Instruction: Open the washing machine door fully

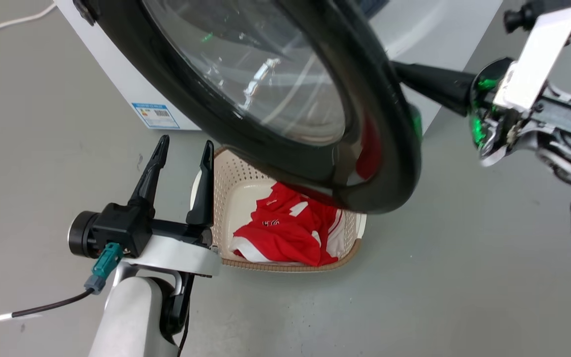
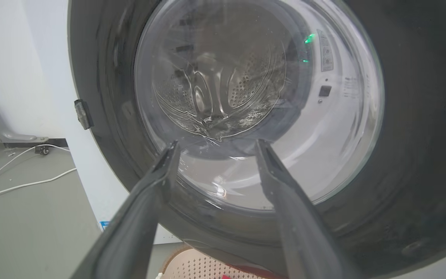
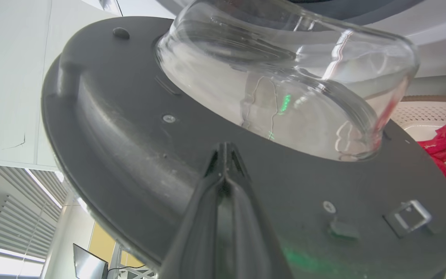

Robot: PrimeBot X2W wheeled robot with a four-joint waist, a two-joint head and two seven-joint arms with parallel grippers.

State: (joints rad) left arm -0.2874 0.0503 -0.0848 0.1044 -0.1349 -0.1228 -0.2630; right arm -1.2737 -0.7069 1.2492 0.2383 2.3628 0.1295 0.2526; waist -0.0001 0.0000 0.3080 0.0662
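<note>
The washing machine door (image 1: pixel 384 124), a glossy black ring around a bulging glass window, stands partly swung out from the white washing machine (image 1: pixel 137 84). My right gripper (image 1: pixel 404 74) reaches in from the right behind the door's rim. In the right wrist view the right gripper (image 3: pixel 226 151) is shut on nothing, its tips against the matte inner face of the door (image 3: pixel 130 135) just below the glass bowl. My left gripper (image 1: pixel 186 144) is open and low on the door's outer side. Seen from the left wrist, the left gripper (image 2: pixel 217 144) faces the door (image 2: pixel 420 135), apart from it.
A beige perforated laundry basket (image 1: pixel 221 198) holding a red and white garment (image 1: pixel 290 228) sits on the floor under the door, right beside my left gripper. White cables (image 2: pixel 21 182) lie on the grey floor left of the machine. A blue sticker (image 1: pixel 159 116) marks its lower front.
</note>
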